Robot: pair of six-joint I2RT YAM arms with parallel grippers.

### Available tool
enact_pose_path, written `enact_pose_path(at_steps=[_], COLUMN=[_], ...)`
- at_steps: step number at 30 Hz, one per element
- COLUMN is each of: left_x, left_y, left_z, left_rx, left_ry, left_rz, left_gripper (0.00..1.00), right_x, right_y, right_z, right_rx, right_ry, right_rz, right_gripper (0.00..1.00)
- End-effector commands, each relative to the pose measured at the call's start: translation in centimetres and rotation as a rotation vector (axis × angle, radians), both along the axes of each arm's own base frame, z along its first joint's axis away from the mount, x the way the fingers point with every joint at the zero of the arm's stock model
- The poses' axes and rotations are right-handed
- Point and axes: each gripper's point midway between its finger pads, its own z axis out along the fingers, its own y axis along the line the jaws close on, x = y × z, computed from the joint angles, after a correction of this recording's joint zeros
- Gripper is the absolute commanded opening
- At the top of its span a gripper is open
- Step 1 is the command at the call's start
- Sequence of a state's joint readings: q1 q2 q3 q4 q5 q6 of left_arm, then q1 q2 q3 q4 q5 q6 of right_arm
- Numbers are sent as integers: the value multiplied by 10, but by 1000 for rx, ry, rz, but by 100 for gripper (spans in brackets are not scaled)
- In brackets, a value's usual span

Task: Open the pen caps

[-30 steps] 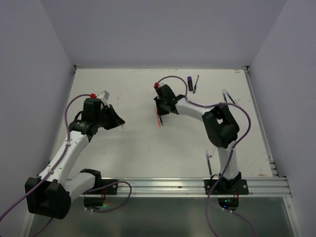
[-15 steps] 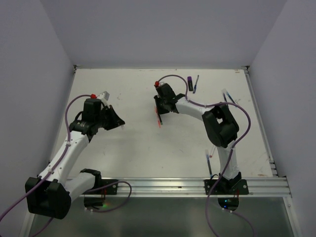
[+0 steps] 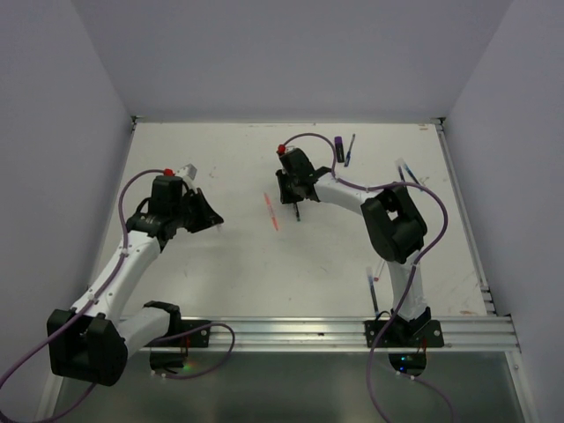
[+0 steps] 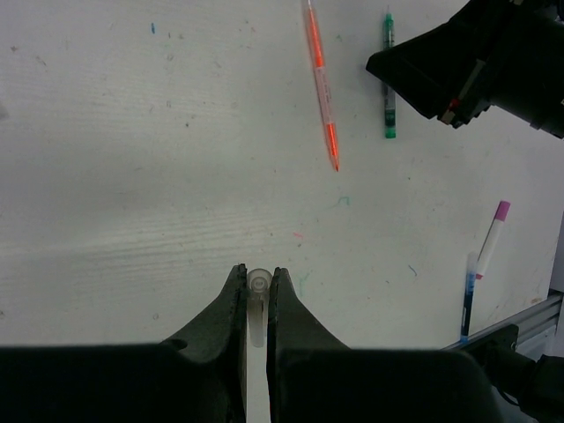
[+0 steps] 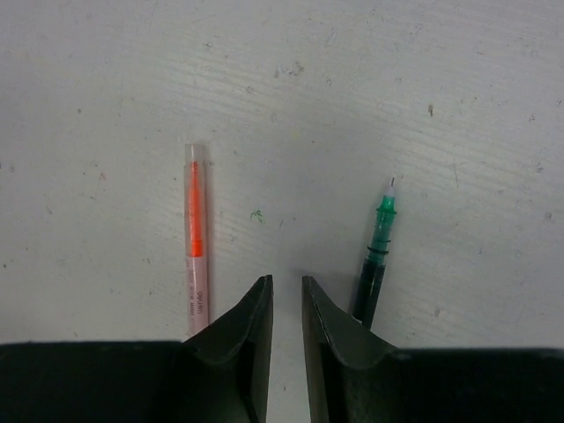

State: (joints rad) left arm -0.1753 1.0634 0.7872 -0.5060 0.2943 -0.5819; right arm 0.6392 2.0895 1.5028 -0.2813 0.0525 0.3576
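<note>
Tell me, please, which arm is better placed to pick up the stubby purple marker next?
Right, probably: the right gripper is empty and nearer the stubby purple marker. The left gripper sits farther off, shut on a small clear plastic cap.

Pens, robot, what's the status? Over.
Left gripper shut on a clear cap. Right gripper open, empty, between red pen and green pen, tips bare. Nothing in the way.
</note>
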Motion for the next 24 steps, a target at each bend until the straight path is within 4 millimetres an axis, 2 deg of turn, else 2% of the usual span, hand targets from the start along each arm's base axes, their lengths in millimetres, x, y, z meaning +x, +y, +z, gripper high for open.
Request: enact_pose_path(at_steps=[1, 3, 5, 7, 10, 12, 16, 21, 24], left_x=[9, 9, 9, 7, 6, 5, 3, 1, -1], left_y=[-1, -2, -2, -3, -5, -4, -4, -2, -2], left_z=[3, 4, 2, -1, -3, -3, -1, -1, -2], left_rx=[3, -3, -5, -16, -28, -27, -22, -17, -19], left_ry=[-23, -30, -32, -25, -24, -24, -24, -21, -20], left_rz=[-5, -7, -7, -11, -10, -9, -9, -7, -7], left_gripper=[0, 0, 0, 0, 0, 0, 0, 0, 0], right_x=[6, 4, -3, -4, -15, -21, -35, -46, -45], right_y=[-5, -2, 7, 9, 31, 43, 72, 95, 96], right_z=[19, 20, 23, 29, 42, 46, 51, 43, 34], right_rx=[26, 23, 25, 1, 64, 86, 118, 148, 137], right_ry=[-38, -38, -40, -62, -93, -94, -86, -58, -43], right_rz=[-20, 25, 71, 77, 123, 139, 200, 231, 212], right_gripper=[24, 36, 41, 41, 38, 29, 28, 29, 29])
